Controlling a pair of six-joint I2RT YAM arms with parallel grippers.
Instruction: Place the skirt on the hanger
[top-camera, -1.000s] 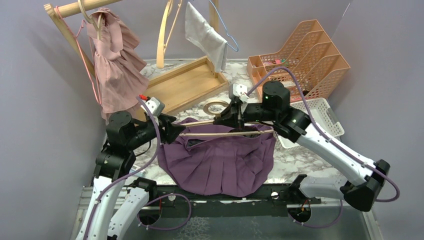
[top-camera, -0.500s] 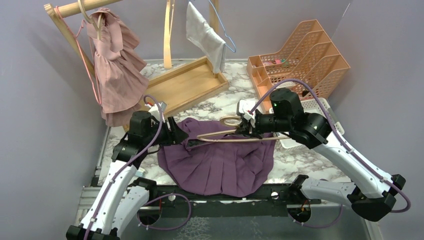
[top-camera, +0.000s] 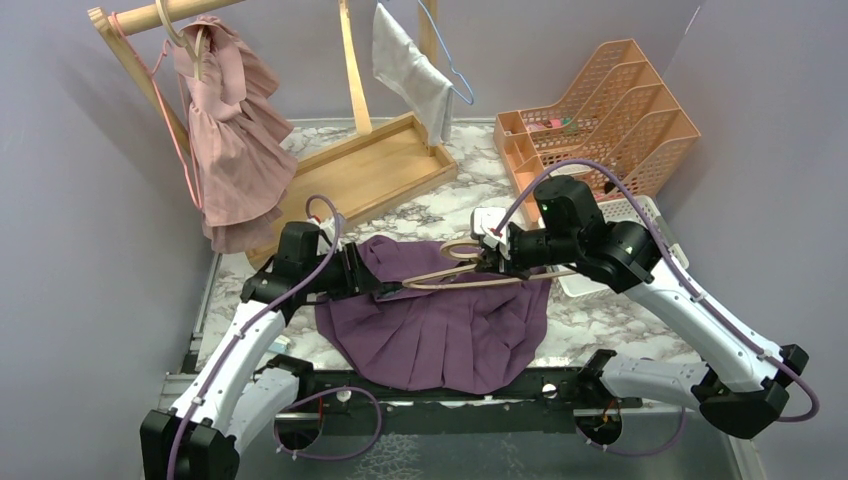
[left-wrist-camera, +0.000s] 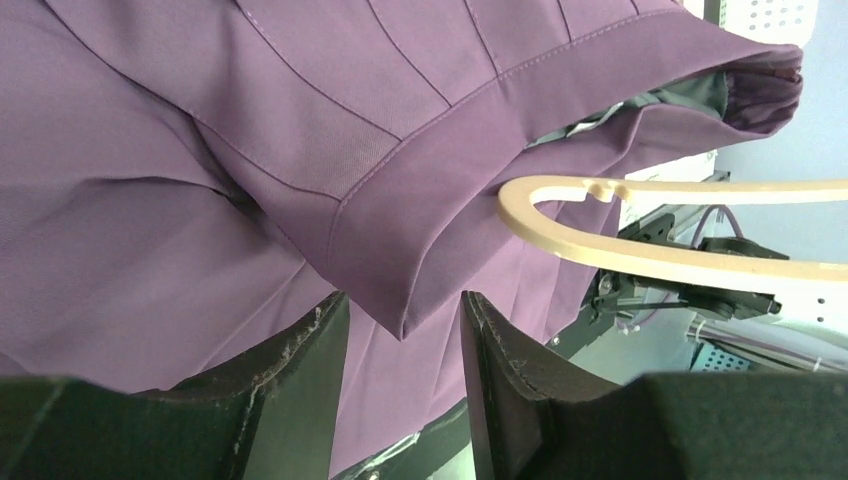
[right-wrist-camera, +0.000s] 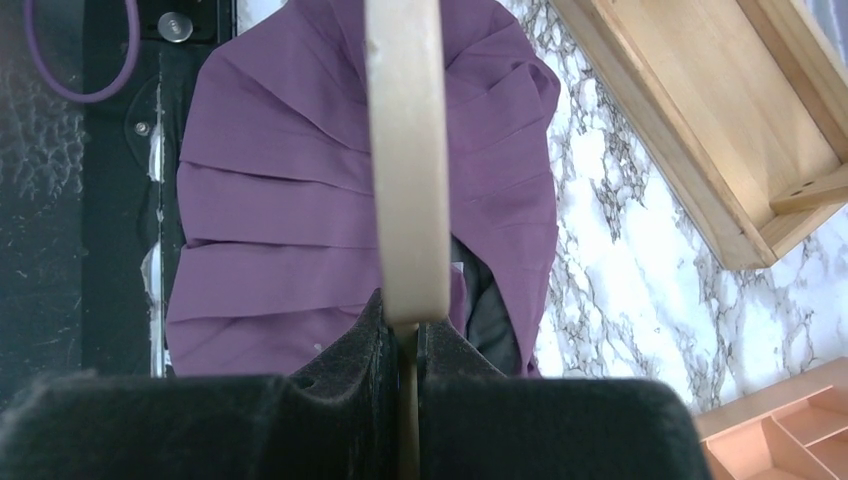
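The pleated purple skirt (top-camera: 440, 320) lies spread on the marble surface (top-camera: 600, 315), the left fingers closing on its waistband's left end. The right fingers (right-wrist-camera: 400, 345) clamp the pale wooden hanger (top-camera: 470, 275) just above the waistband.

This is a robot lab cell staged as a small laundry corner rather than a real home: plain lilac partition walls (top-camera: 60, 260) box in a marble-patterned worktop (top-camera: 470, 195) mounted on a metal frame with the two arms bolted to it. The props are household ones, a wooden garment rack (top-camera: 135, 50) with a pink dress (top-camera: 225, 130), a wooden tray (top-camera: 370, 165), and peach desk organisers (top-camera: 600, 110).
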